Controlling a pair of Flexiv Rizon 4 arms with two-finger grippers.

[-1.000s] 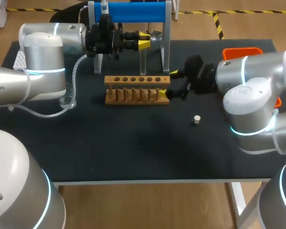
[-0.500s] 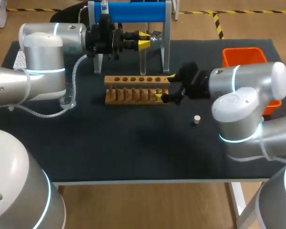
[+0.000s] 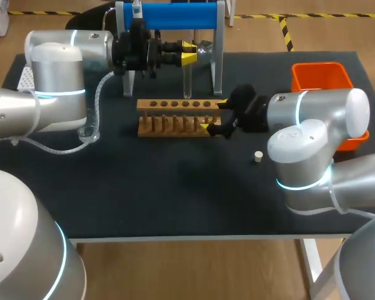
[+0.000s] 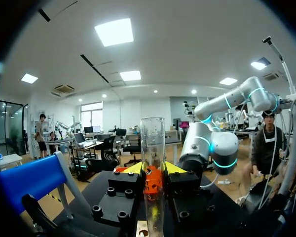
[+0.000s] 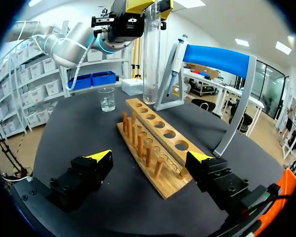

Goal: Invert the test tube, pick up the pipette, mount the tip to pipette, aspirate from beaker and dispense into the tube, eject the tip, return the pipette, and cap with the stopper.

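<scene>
While my left tool (image 3: pixel 188 53) is clamped on the test tube (image 3: pixel 187 81), holding it upright with its round end just above the wooden rack (image 3: pixel 172 119), my right tool (image 3: pixel 214 114) stands spread wide, one finger on either side of the rack's end. I judge it is placed to brace the rack for seating. Nearer to me than that tool, the stopper (image 3: pixel 258 156) waits on the worktop (image 3: pixel 175 200).

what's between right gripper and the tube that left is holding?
The wooden rack: in the right wrist view it starts inside the open right gripper and runs toward the test tube held by the left gripper.
</scene>
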